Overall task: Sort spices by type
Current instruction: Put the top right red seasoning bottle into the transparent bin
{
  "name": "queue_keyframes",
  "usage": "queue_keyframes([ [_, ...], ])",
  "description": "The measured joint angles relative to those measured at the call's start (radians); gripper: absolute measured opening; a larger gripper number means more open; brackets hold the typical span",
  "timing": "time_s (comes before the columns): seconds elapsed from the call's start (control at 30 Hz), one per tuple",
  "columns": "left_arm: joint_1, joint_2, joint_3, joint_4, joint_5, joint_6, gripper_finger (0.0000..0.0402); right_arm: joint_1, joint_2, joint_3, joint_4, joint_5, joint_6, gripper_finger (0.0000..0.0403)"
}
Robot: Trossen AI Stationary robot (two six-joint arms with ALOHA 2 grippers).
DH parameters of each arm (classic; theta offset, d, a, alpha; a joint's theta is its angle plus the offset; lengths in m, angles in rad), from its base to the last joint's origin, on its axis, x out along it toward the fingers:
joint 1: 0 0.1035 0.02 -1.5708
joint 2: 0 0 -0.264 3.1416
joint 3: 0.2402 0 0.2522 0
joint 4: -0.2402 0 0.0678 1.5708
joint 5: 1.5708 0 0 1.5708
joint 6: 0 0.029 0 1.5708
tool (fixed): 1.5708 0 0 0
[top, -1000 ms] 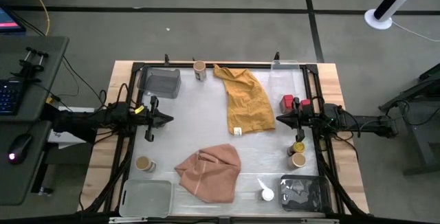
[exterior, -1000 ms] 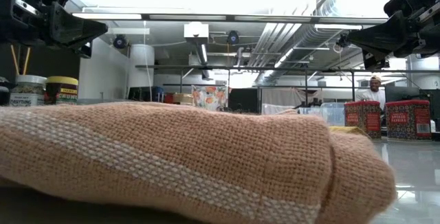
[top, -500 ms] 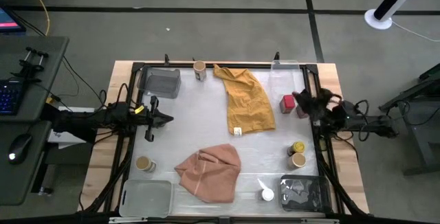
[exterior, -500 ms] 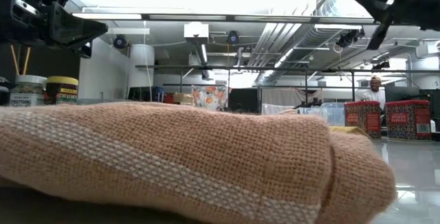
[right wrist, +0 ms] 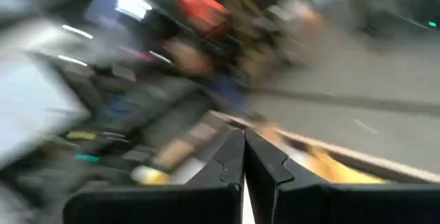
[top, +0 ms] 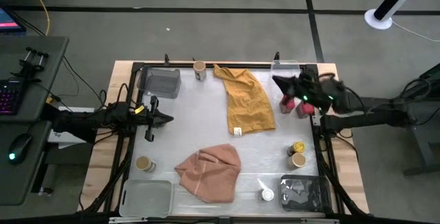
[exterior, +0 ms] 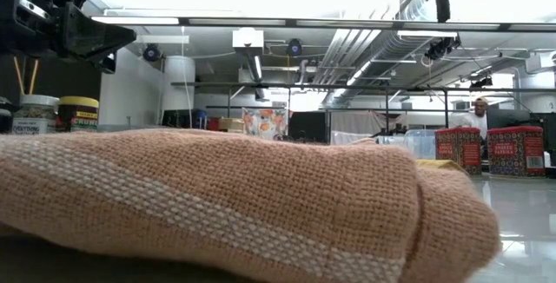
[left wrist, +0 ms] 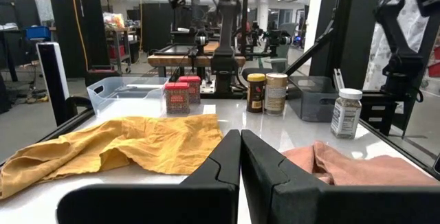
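My left gripper [top: 165,119] hovers shut over the table's left side, touching nothing. My right gripper [top: 277,81] is shut and raised near the far right corner, above the two red tins [top: 287,102], which stand side by side [left wrist: 177,98]. A yellow-lidded jar [top: 296,148] and a tan-lidded jar [top: 298,160] stand together by the right edge. Other tan-lidded jars stand at the far edge [top: 199,69] and near left [top: 144,163]. A white-lidded jar [top: 267,195] stands near the front. In the low view two more jars [exterior: 35,114] show at the left.
A mustard cloth [top: 245,100] lies far centre and a pink cloth [top: 210,172] near centre, filling the low view. Grey trays sit far left [top: 161,82] and near right [top: 300,191]; clear trays sit near left [top: 146,198] and far right [top: 287,66].
My right gripper has risen and swung from above the table's right-middle toward the far right corner, turning as it went; its wrist view is smeared by the motion. It has stayed shut.
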Motion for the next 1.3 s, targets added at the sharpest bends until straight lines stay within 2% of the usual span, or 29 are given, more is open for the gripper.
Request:
queue_keyframes([
  [0.1,0.0,0.0,0.0,0.0,0.0,0.0,0.0001,-0.071,0.103,0.188,-0.408,-0.007,0.156,0.0024],
  [0.2,0.0,0.0,0.0,0.0,0.0,0.0,0.0001,-0.122,0.203,0.335,-0.757,-0.075,0.245,0.0071],
  [0.3,0.0,0.0,0.0,0.0,0.0,0.0,0.0001,-0.155,0.283,0.414,-0.981,-0.135,0.333,0.0136],
  [0.4,0.0,0.0,0.0,0.0,0.0,0.0,0.0001,-0.171,0.339,0.418,-1.102,-0.185,0.38,0.0208],
  [0.53,0.0,0.0,0.0,0.0,0.0,0.0,0.0001,-0.2,0.407,0.368,-1.171,-0.204,0.413,0.0287],
  [0.67,0.0,0.0,0.0,0.0,0.0,0.0,0.0001,-0.252,0.467,0.314,-1.175,-0.216,0.412,0.0326],
  [0.9,0.0,0.0,0.0,0.0,0.0,0.0,0.0001,-0.382,0.548,0.192,-1.076,-0.353,0.341,0.0334],
  [1.17,0.0,0.0,0.0,0.0,0.0,0.0,0.0001,-0.451,0.58,0.133,-0.942,-0.354,0.297,0.0334],
  [1.3,0.0,0.0,0.0,0.0,0.0,0.0,0.0001,-0.469,0.596,0.123,-0.929,-0.342,0.295,0.0334],
])
